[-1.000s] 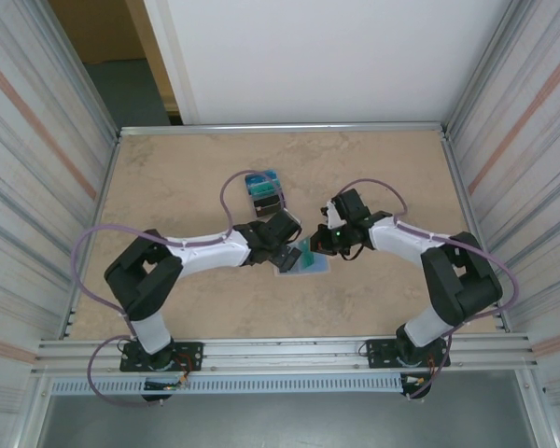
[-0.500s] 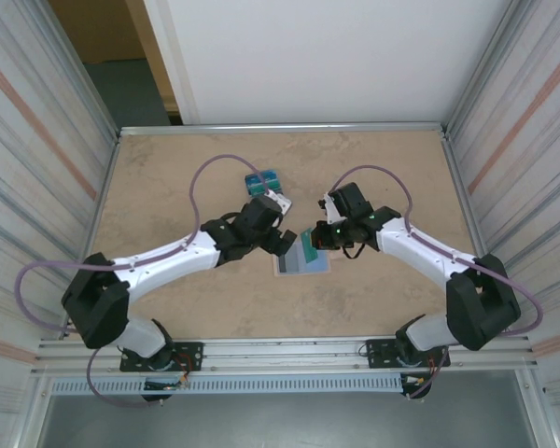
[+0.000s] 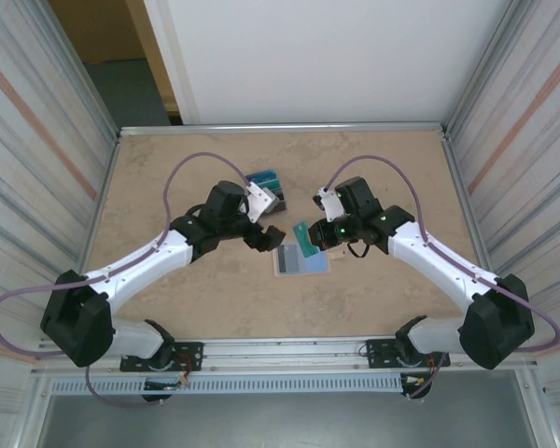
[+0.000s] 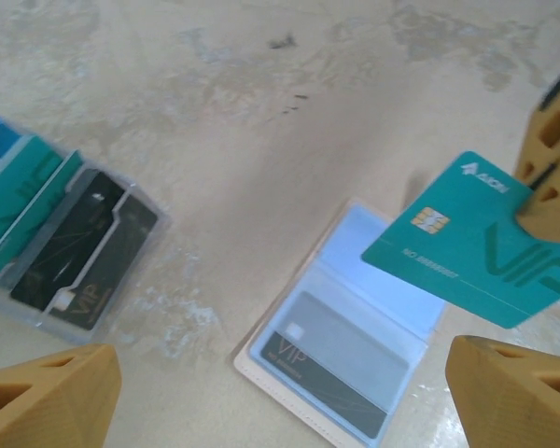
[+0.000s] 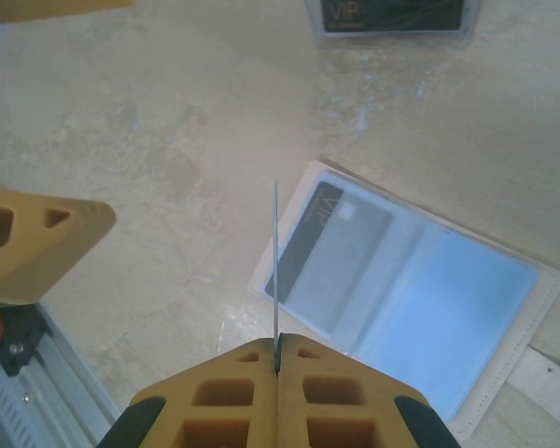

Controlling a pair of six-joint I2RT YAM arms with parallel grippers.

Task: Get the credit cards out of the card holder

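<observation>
Beige marbled tabletop between ribbed metal walls is what I'm working over.

At the left of my left wrist view lies a clear plastic case of credit cards: blue, teal and a black one. They are already out and well apart from the card holder. I count that part as done.

The left fingers are spread wide with nothing between them. They hover above bare tabletop between the case and the holder.

The holder lies open and flat at centre frame in the top view, pale-blue lining up. A dark card sits in its nearer pocket, so that one is left to pull. The other pocket looks empty to me.

To the right, a teal card hangs in the air above the holder's far edge, clear of the pocket. The right fingers are pressed together on one end of it. In the right wrist view I see it edge-on as a thin line.

My judgement is that this card needs setting down, and then only the dark card remains.
</observation>
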